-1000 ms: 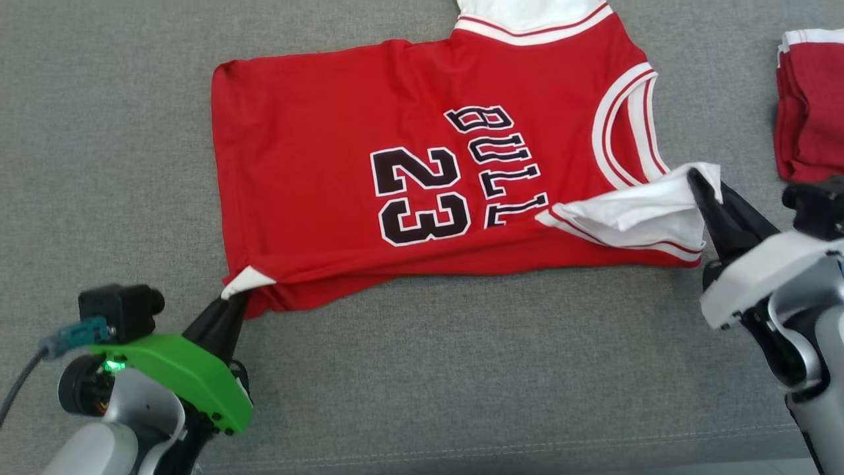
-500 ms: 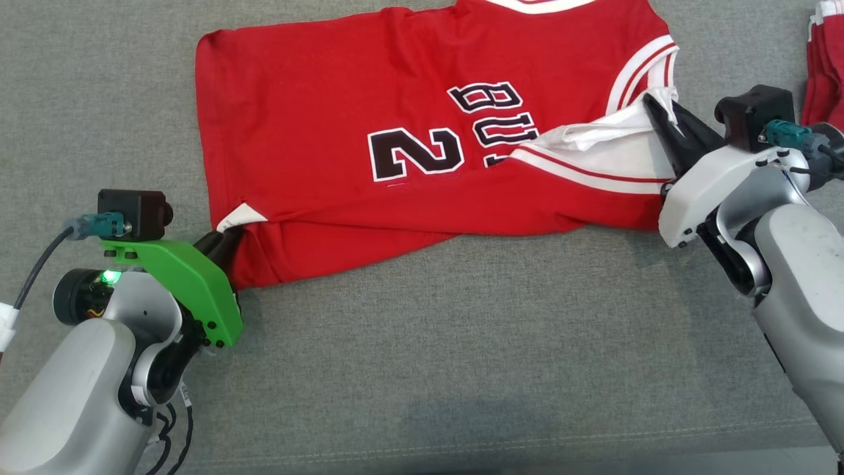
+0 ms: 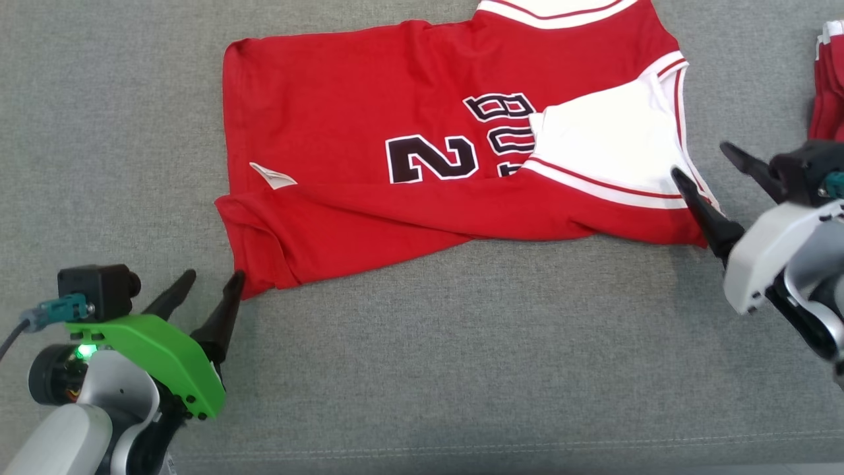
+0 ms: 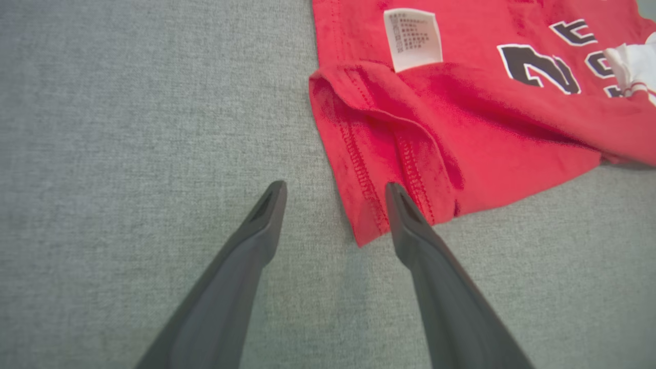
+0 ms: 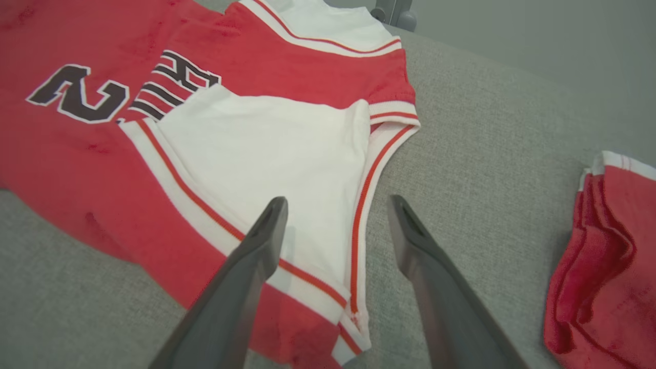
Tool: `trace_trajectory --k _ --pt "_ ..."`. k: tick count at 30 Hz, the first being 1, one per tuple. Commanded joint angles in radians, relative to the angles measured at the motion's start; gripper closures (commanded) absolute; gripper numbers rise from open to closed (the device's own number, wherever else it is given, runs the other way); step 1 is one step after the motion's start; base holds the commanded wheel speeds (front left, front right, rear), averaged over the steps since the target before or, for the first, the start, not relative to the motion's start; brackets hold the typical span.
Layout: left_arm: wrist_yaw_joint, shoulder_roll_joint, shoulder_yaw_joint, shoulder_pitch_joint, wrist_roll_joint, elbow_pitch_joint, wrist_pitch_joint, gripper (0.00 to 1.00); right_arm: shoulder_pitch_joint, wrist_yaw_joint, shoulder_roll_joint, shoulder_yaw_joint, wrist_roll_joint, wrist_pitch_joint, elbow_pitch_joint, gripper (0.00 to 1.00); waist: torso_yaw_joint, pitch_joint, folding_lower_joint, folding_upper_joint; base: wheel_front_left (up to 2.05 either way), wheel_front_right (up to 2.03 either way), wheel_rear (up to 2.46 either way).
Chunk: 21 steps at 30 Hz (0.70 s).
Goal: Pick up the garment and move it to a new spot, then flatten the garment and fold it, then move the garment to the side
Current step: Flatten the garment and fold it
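Left gripper [image 3: 215, 273] jaws apart, empty, at near-left hem corner of jersey [image 3: 343, 112]. Jersey lies on grey cushion [image 3: 461, 369], near edge folded over. Right gripper [image 3: 699, 159] spread, empty, beside jersey's white flap [image 3: 606, 145]. Grip both ends evenly, lift together.

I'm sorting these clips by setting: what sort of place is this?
Probably a clothes-folding station, on a padded table or couch: a grey cloth surface, a red jersey lying partly folded on it, and a second red garment folded beside it.
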Motion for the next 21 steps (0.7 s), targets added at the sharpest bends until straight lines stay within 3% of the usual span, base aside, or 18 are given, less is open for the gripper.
trace_trajectory --k 1,4,7,15,21 --pt "0.013 0.007 0.003 0.024 -0.011 -0.027 0.01 0.0 0.051 -0.002 -0.021 -0.019 0.029 0.061 -0.051 0.0 0.006 0.004 0.0 0.0 0.0 0.0 0.0" --pt "0.037 -0.008 0.003 0.038 -0.026 -0.036 0.023 0.0 0.113 -0.002 -0.056 -0.076 0.04 0.147 -0.12 0.0 0.009 0.016 0.0 0.0 0.0 0.0 0.0" --pt "0.044 -0.035 -0.007 0.03 -0.043 -0.015 0.032 0.0 0.145 -0.001 -0.04 -0.111 0.041 0.182 -0.136 0.0 0.01 0.024 0.0 0.0 0.0 0.0 0.0" --pt "0.008 -0.114 -0.056 -0.062 -0.041 0.119 0.042 0.0 0.177 -0.001 0.027 -0.176 -0.024 0.263 -0.129 0.0 0.022 0.053 0.0 0.0 0.0 0.0 0.0" --pt "-0.021 -0.142 -0.079 -0.104 -0.043 0.191 0.047 0.0 0.181 -0.001 0.062 -0.179 -0.019 0.31 -0.11 0.0 0.031 0.058 0.0 0.0 0.0 0.0 0.0"
